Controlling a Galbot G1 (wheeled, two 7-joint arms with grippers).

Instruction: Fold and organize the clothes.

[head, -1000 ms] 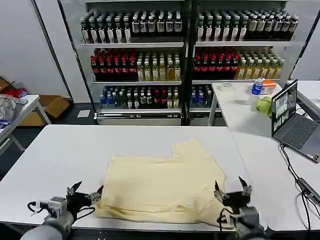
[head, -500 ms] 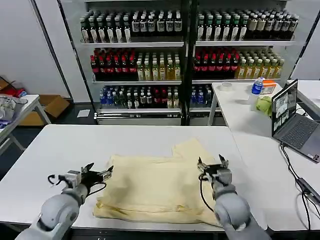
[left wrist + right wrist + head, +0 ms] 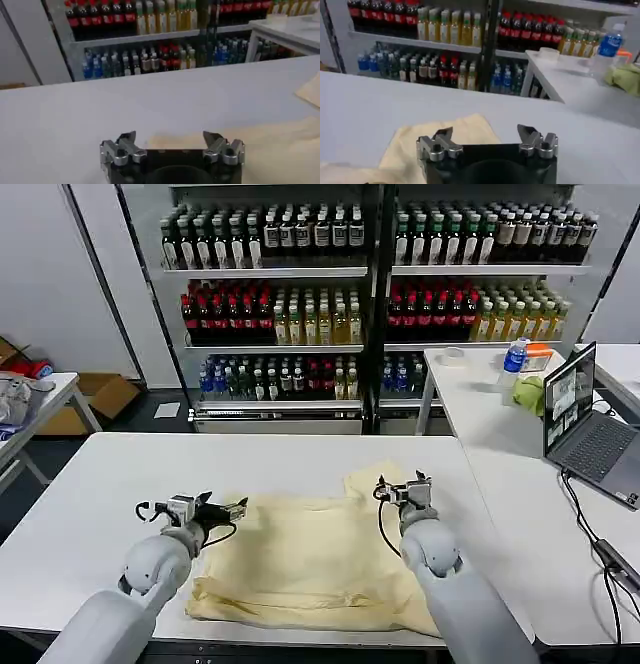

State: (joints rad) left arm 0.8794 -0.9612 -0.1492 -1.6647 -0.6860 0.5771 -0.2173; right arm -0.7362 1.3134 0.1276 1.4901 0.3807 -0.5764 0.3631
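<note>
Head view: the T-shirt point(image 3: 315, 559) lies flat on the white table point(image 3: 100, 484), near the robot's edge, partly folded, w/ its long axis running left to right and one sleeve point(image 3: 385, 481) sticking out at the far right corner. The left gripper point(image 3: 228, 510) is at the shirt's far left corner, fingers spread, holding nothing; whether it touches the fabric is not clear. The right gripper point(image 3: 402, 486) is over the sleeve at the far right, fingers also spread and empty. So each arm is next to its own far corner, and the cloth lies mostly behind the fingertips, toward the robot; a next fold probably turns on these two corners. Left wrist view: the left gripper point(image 3: 172, 142) is wide apart, w/ a pale strip of T-shirt point(image 3: 280, 137) just under and beside it, bare table beyond. Right wrist view: the right gripper point(image 3: 487, 139) is wide apart above the sleeve point(image 3: 465, 130), whose edge points away from the robot. Surface: smooth white tabletop, no clutter near the shirt. Room: drink shelves point(image 3: 370, 294) behind, a second table w/ laptop point(image 3: 585, 429) at the right.
</note>
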